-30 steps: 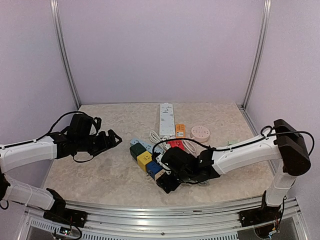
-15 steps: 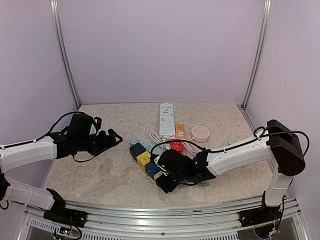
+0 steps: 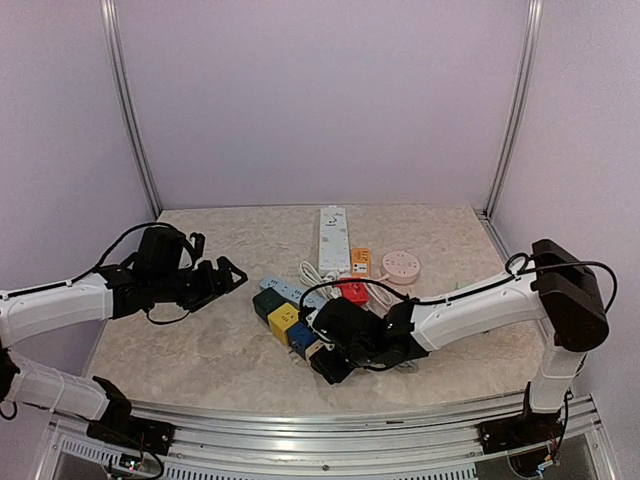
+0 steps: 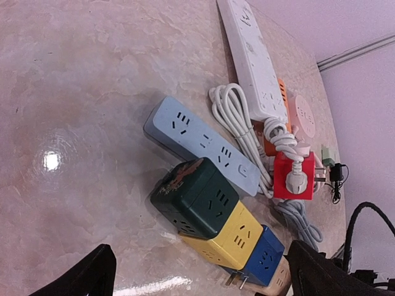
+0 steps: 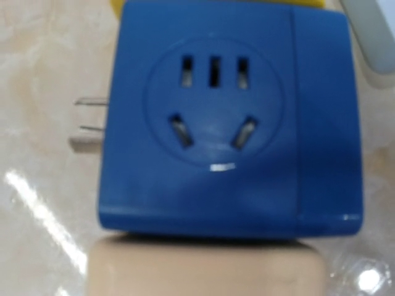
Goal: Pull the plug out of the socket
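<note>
A chain of cube sockets lies mid-table: dark green, yellow, blue, and a beige cube at the near end. My right gripper sits at the beige cube. In the right wrist view the blue cube fills the frame, with two metal prongs on its left. The beige cube lies right below it and hides my fingers. My left gripper is open and empty, hovering left of the chain; it also shows in the top view.
A light blue power strip lies behind the green cube. A white strip, coiled white cord, red cube with a white plug, orange adapter and pink round socket sit further back.
My right gripper and the cube chain have shifted slightly to the left. The left arm has barely moved.
</note>
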Controlling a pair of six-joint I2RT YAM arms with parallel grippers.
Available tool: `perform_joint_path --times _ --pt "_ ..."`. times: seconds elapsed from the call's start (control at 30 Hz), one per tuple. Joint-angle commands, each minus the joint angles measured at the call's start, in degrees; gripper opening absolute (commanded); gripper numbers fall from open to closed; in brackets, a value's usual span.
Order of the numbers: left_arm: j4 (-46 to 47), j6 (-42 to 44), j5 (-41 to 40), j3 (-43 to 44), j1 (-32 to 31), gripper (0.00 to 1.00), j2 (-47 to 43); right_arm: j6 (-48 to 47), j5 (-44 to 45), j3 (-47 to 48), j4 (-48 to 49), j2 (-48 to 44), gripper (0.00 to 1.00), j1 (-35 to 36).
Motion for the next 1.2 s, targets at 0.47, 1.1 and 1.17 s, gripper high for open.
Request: perform_joint_path --times 0.47,1.1,1.17 --pt "11.4 -10.6 7.2 -5.7 -2.2 0.95 -2.1 -1.5 11.6 0.4 20.1 -7.4 0.0 0.3" --pt "19.5 -14.6 11.0 -2.7 -7.0 0.99 2.7 -6.3 12.2 3.4 29.9 -9.8 0.0 0.3" --pt "19.4 -14.9 11.4 -2.5 -7.0 0.99 3.3 -6.9 12.5 3.9 30.1 -10.1 0.0 0.3"
